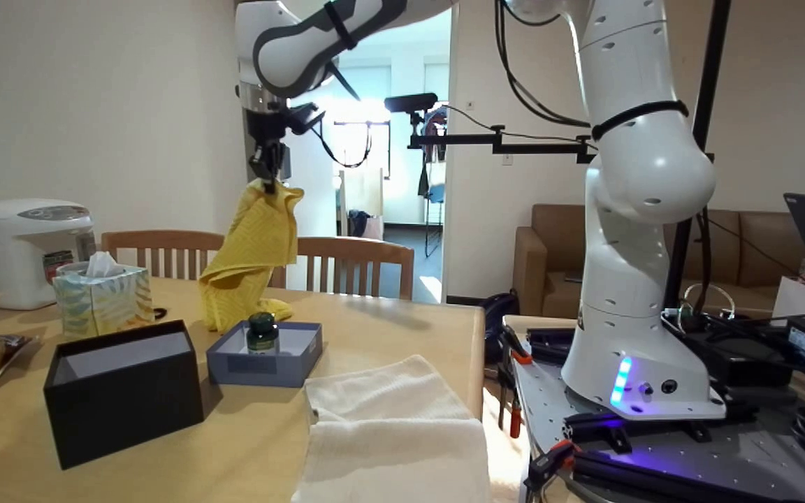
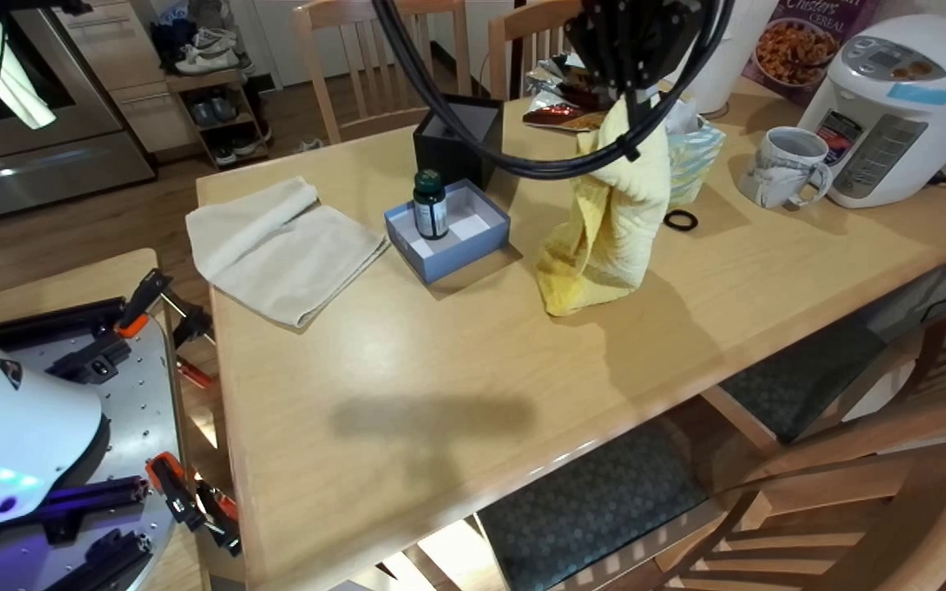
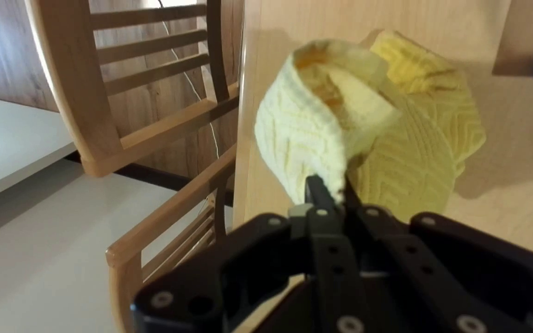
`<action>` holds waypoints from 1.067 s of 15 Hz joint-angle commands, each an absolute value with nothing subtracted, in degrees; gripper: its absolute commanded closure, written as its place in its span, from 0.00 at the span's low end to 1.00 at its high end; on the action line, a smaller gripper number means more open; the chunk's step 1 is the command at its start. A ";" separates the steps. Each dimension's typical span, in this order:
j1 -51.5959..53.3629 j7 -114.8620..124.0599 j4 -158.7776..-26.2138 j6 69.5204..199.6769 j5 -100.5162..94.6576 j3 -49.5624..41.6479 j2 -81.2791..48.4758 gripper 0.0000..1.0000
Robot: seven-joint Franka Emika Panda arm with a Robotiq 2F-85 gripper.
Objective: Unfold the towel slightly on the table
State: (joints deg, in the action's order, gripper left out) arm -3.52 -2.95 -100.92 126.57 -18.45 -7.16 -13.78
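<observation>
Holding one yellow towel (image 1: 252, 241), my gripper (image 1: 270, 187) is pinching its top between narrow jaws in an exterior view, while the towel is hanging down to the table (image 1: 381, 325). In an exterior view, lots of table is showing between towel and near long edge; I am counting one black box (image 2: 440, 160), one blue box (image 2: 469, 250), one bottle (image 2: 430, 212) and one white cloth (image 2: 292, 263). In the wrist view, two chairs (image 3: 74, 78) are standing past the table's edge.
</observation>
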 commanded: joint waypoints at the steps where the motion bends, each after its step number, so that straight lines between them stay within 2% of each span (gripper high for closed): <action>1: -3.22 -3.38 -111.09 122.24 -20.58 -6.86 -4.57 0.98; 8: -3.32 -1.45 -126.17 116.02 -22.67 -5.44 8.27 0.98; 16: -2.38 -3.44 -141.72 123.15 -12.38 -4.58 10.33 0.98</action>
State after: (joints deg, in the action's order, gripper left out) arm -2.08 -2.45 -136.79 120.04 -15.85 -4.67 9.16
